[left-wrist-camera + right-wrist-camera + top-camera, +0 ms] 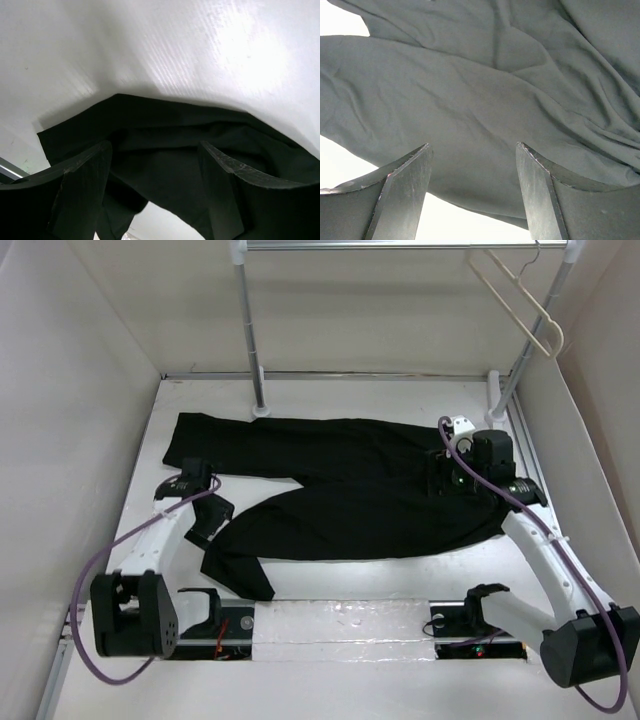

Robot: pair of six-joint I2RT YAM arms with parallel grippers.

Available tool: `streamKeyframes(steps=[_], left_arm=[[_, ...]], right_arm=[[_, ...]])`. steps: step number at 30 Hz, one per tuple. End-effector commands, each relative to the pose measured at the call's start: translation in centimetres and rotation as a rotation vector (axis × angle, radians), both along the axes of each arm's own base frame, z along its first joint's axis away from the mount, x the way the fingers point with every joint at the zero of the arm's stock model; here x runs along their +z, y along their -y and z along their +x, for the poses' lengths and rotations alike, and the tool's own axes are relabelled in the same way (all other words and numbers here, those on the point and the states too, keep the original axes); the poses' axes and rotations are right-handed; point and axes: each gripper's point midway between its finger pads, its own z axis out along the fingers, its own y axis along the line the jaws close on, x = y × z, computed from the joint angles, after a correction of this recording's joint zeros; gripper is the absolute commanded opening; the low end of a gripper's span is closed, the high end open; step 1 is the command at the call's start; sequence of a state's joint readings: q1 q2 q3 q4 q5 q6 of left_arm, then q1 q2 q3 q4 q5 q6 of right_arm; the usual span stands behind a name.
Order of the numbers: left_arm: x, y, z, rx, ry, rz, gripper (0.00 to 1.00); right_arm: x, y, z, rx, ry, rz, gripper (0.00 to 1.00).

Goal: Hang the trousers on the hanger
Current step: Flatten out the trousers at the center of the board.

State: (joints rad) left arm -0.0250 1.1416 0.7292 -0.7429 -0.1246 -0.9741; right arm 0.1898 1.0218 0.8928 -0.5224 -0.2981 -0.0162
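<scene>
Hanger (522, 302) only shows overhead, on the rack (247, 330); left gripper (155, 145) and right gripper (472, 145) both spread, angled down over trousers (350, 490).

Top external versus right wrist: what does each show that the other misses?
Top external only: the hanger on the rack, the left arm, and the whole trousers spread flat. Right wrist only: close-up creases in the cloth beyond its open right fingers. Both: the trousers lying on the white table, with the right fingers over them.
</scene>
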Motion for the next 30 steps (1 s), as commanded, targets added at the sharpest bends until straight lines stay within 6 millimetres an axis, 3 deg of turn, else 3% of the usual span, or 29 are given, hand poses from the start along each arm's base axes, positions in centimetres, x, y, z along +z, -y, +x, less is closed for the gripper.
streamKeyframes(steps=[1,5,11,16,18,20,22,23,25,26,29,30], left_arm=[[-0.8,-0.4,0.4,0.05,-0.049,0.027,0.65],[-1.4,0.1,0.6,0.101,-0.059,-0.006,0.64],[-3.4,0.1,1.5,0.166,-0.054,-0.013,0.52],[-4.5,-1.1,1.9,0.143,-0.078,0.063,0.04],[-4.6,-1.7,2.4,0.14,-0.085,0.084,0.0],[-4.0,-2.0,3.9,0.094,-0.059,0.124,0.0],[-2.2,-2.1,7.1,0.056,-0.013,0.15,0.0],[0.5,-1.7,10.7,-0.016,0.033,0.214,0.0],[1.4,-0.7,12.0,-0.072,0.049,0.249,0.0],[3.2,-0.5,14.5,-0.103,0.078,0.316,0.0],[4.1,2.0,16.5,-0.203,0.034,0.369,0.0],[3.9,2.1,15.0,-0.22,-0.031,0.382,0.02]], right_arm=[[2.3,-0.7,-0.4,0.057,0.075,0.004,0.73],[3.4,-1.2,-0.8,0.085,0.086,0.007,0.73],[4.7,-1.6,-1.4,0.109,0.11,0.029,0.73],[5.3,-1.6,-1.3,0.108,0.114,0.001,0.73],[5.2,-1.3,-1.2,0.098,0.111,-0.014,0.73],[5.0,-1.3,-1.1,0.096,0.108,-0.016,0.73],[4.8,-1.4,-1.0,0.102,0.102,-0.011,0.73],[4.8,-1.4,-1.0,0.102,0.107,-0.01,0.73],[4.8,-1.4,-0.9,0.099,0.109,-0.012,0.73],[4.5,-1.1,-0.8,0.088,0.102,-0.013,0.73],[4.2,-1.1,-0.7,0.087,0.095,-0.015,0.73],[4.1,-1.0,-0.5,0.083,0.093,-0.014,0.73]])
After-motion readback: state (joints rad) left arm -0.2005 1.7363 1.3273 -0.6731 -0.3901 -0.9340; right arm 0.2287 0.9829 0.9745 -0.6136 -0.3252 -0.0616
